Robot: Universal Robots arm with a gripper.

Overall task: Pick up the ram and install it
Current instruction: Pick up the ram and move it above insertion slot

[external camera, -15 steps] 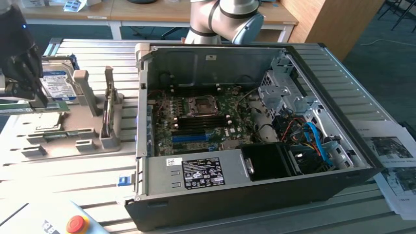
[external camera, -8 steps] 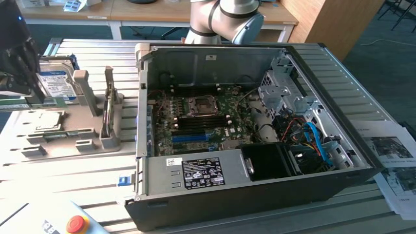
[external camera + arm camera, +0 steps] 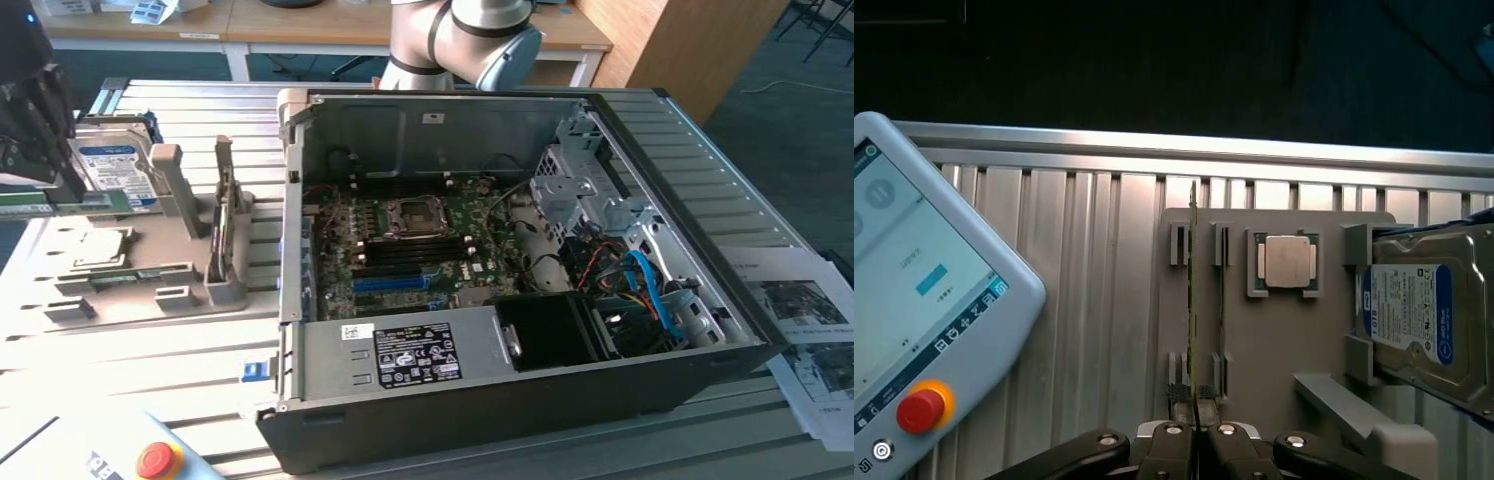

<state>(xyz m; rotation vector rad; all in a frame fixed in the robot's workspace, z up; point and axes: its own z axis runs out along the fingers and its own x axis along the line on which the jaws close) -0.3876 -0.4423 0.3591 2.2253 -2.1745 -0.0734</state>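
Pinching the long, thin green circuit-board ram (image 3: 1194,290) edge-on between its fingers, the dark metal gripper (image 3: 1195,445) hangs over the grey plastic parts holder (image 3: 1284,350) (stick apparently just above its slot). Pick-up step, I judge; install not yet done. Seating it in the green motherboard (image 3: 441,230) calls for square alignment and a steady grip.

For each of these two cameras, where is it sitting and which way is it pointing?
Exterior view: raised off the arm, angled down into the open computer case, parts tray at the exterior view's left; the arm's joint shows beyond the case.
Wrist view: on the wrist, facing down at the parts tray; the gripper shows, shut on the ram.
Shared: parts tray, hard drive, processor, teach pendant.
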